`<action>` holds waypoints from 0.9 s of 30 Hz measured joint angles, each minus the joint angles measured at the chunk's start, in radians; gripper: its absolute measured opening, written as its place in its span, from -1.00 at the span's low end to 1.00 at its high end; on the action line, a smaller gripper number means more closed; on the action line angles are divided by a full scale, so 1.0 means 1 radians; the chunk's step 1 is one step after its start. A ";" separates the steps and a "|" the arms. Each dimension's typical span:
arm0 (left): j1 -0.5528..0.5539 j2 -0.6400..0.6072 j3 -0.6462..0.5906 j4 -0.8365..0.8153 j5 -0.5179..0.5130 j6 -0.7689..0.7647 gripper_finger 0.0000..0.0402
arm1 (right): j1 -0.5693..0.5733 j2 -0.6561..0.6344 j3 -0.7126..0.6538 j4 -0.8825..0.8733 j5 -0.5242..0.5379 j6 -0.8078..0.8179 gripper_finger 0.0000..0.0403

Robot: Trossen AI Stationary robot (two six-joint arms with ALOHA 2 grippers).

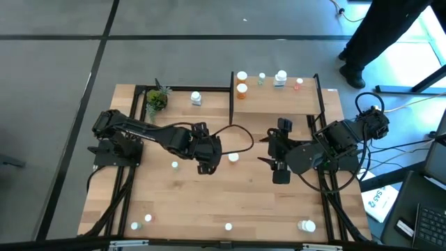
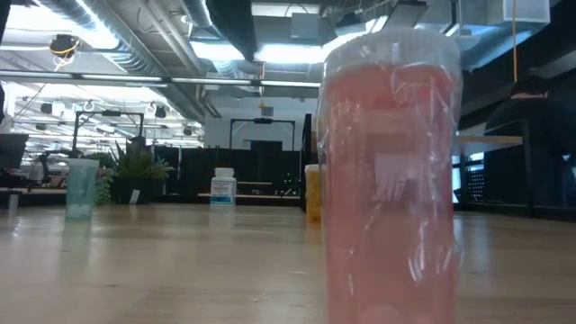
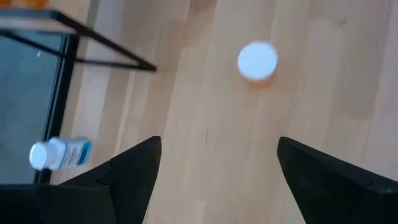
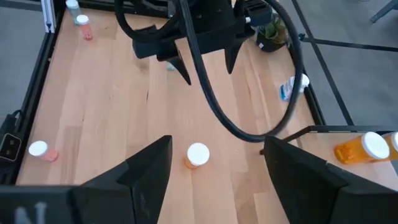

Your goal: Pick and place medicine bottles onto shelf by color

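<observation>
the left gripper [image 1: 208, 162] hangs over the middle of the desk [image 1: 209, 202], its jaws apart and holding nothing. in the left wrist view the two dark fingers [image 3: 130, 168] stand wide, and a small bottle with a white cap [image 3: 257, 61] stands on the wood ahead of them, apart from both. in the high view this bottle [image 1: 233, 157] sits just beside the left gripper, between the two arms.

the right gripper [image 1: 273, 155] hangs near the desk's middle too, facing the left one, jaws apart and empty. the right wrist view shows the same bottle [image 4: 198, 155] just ahead of its fingers [image 4: 149, 168], not touching them.

the shelf [image 1: 279, 103] stands at the far side of the desk. on it are an orange bottle [image 1: 241, 89], a white-capped bottle behind it [image 1: 241, 76], a pale green bottle [image 1: 262, 78], a white bottle with a blue label [image 1: 280, 78] and a small pinkish bottle [image 1: 299, 83].

other bottles are spread over the desk: a white one [image 1: 196, 98] near the potted plant [image 1: 157, 100], a tiny greenish one [image 1: 174, 164] left of the left gripper, two at the near left corner [image 1: 141, 222], one at the near edge in the middle [image 1: 228, 226], and one at the near right [image 1: 306, 225].

in the low view a pinkish-red bottle [image 2: 389, 180] stands right against the camera and fills much of the picture.

a person's dark legs and shoes [image 1: 362, 49] show on the floor beyond the far right corner.
</observation>
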 joint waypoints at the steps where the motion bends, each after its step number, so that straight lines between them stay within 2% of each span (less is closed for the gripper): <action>1: -0.002 -0.005 0.001 0.001 -0.003 -0.005 0.57 | 0.000 0.000 0.000 0.005 0.000 -0.001 0.27; 5: -0.019 -0.032 0.001 -0.039 -0.019 -0.042 0.57 | -0.011 0.000 0.001 0.002 -0.069 -0.017 0.27; 7: -0.030 -0.051 -0.001 -0.087 -0.021 -0.080 0.57 | -0.016 0.000 -0.004 0.001 -0.105 -0.079 0.27; 16: -0.108 -0.156 0.000 -0.148 -0.093 -0.209 0.57 | -0.048 0.000 -0.151 0.011 -0.168 -0.294 0.27; 20: -0.146 -0.206 0.001 -0.171 -0.122 -0.262 0.57 | -0.077 0.000 -0.246 0.082 -0.186 -0.334 0.27; 27: -0.181 -0.254 -0.002 -0.206 -0.125 -0.296 0.57 | -0.165 0.001 -0.391 0.277 -0.281 -0.401 0.27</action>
